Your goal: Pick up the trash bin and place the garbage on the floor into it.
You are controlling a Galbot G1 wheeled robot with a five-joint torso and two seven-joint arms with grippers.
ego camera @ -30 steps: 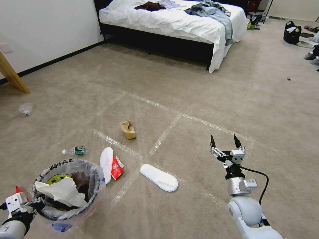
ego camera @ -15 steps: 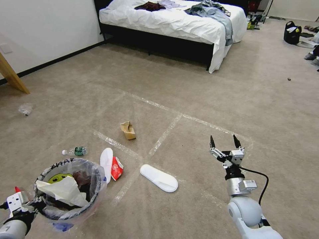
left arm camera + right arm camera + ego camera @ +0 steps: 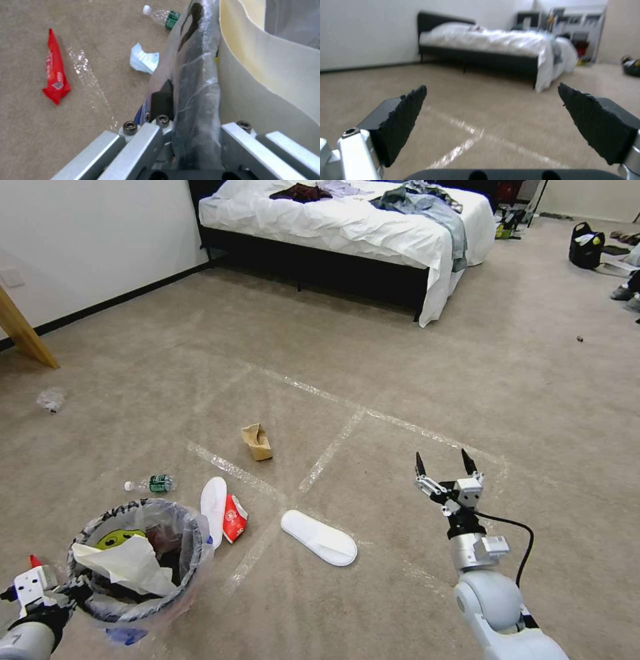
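No lettering can be read for certain anywhere. The red wrapper (image 3: 55, 75) at about nine o'clock in the left wrist view carries white print and a small square code, too blurred to make out. The bottle (image 3: 162, 17) at twelve o'clock there has a green label (image 3: 172, 19), its words unreadable. In the head view, the red packet (image 3: 234, 518) at seven o'clock shows white marks, also unreadable. The bin bag (image 3: 120, 539) bears a yellow smiley face, a sign without words.

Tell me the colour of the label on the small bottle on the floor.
Green, on the clear bottle; clearest in the left wrist view.
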